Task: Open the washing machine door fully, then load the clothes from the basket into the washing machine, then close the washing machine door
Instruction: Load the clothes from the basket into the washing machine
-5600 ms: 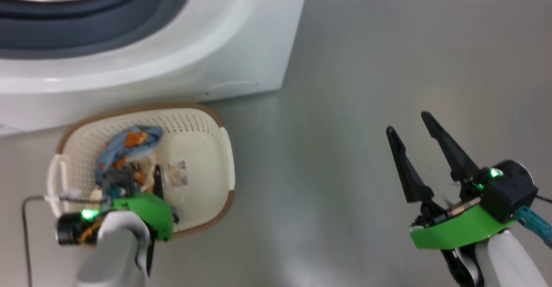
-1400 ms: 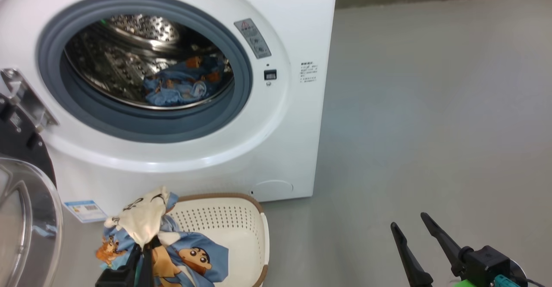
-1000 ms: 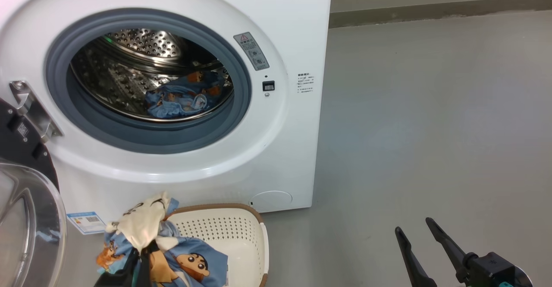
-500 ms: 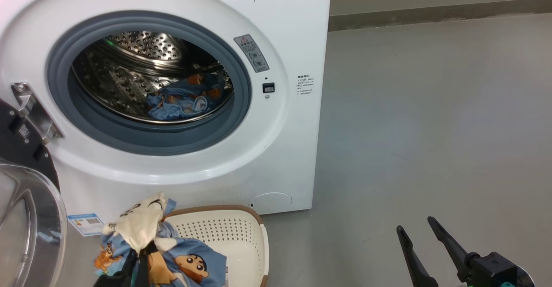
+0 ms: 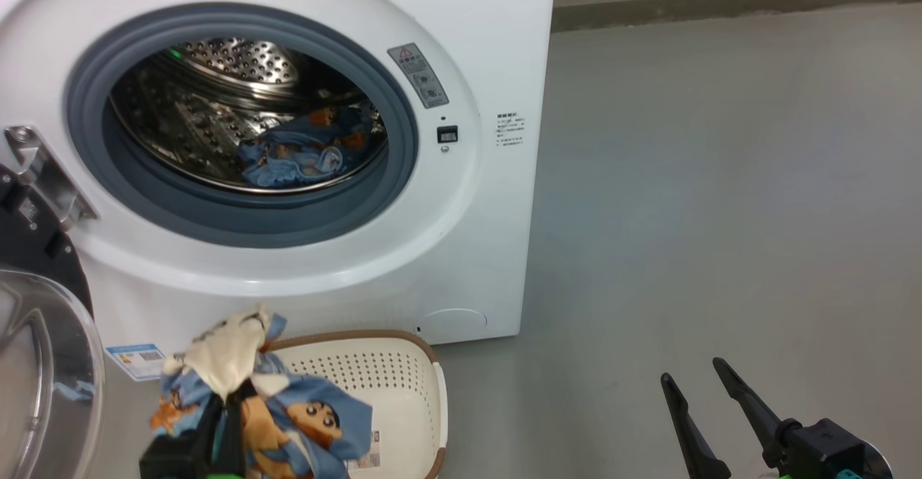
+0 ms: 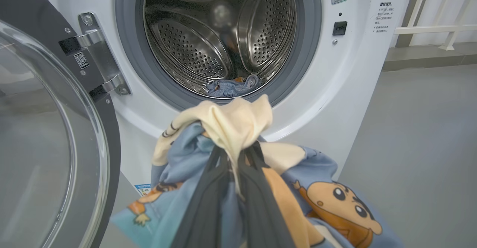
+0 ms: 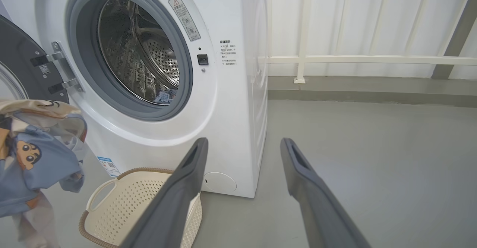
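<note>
- The left tool (image 6: 235, 153) pinches the clothes (image 6: 227, 123), which hang above the basket (image 5: 392, 385), in front of the washing machine (image 5: 497, 263).
- The right tool (image 5: 691, 371) stands spread and empty, well to the right.

Grey floor (image 5: 706, 198) down here, the white washing machine (image 5: 497, 248) standing on it, and the cream basket (image 5: 403, 382) sitting on the floor just in front of the machine's base.
</note>
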Robot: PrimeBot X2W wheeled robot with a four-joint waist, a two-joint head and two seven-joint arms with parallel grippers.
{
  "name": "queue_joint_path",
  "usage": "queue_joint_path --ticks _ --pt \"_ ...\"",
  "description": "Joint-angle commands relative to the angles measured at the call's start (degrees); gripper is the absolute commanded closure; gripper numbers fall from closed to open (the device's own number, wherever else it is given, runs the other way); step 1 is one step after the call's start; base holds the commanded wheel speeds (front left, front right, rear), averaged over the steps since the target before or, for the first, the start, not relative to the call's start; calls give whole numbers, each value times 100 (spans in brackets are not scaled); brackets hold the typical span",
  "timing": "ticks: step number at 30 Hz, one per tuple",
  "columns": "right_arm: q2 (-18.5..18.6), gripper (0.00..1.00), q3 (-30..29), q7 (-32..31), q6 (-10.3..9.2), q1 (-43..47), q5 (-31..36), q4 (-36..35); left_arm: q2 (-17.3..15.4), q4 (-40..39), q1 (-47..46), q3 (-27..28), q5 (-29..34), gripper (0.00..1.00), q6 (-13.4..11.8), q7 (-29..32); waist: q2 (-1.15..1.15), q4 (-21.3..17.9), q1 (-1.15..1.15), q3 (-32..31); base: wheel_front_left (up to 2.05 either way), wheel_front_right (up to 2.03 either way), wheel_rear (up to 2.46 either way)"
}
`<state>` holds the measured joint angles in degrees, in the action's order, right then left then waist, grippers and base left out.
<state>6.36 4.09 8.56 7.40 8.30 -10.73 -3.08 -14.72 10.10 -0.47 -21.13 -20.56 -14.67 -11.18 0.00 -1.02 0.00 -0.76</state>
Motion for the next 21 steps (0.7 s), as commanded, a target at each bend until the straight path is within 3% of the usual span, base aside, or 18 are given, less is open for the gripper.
queue_joint_path --ticks 1,11,21 --pt "73 0 138 -9 9 -157 -17 -178 -100 -88 -368 248 -32 100 35 -74 0 -26 0 65 0 0 0" --pt "197 0 201 67 9 -560 -119 -299 94 503 -1655 457 -453 100 443 -110 0 -214 0 818 0 0 0" --pt "302 0 291 324 9 -1139 -338 -178 -23 1661 -3653 678 -724 100 851 250 0 -588 0 1776 0 0 0"
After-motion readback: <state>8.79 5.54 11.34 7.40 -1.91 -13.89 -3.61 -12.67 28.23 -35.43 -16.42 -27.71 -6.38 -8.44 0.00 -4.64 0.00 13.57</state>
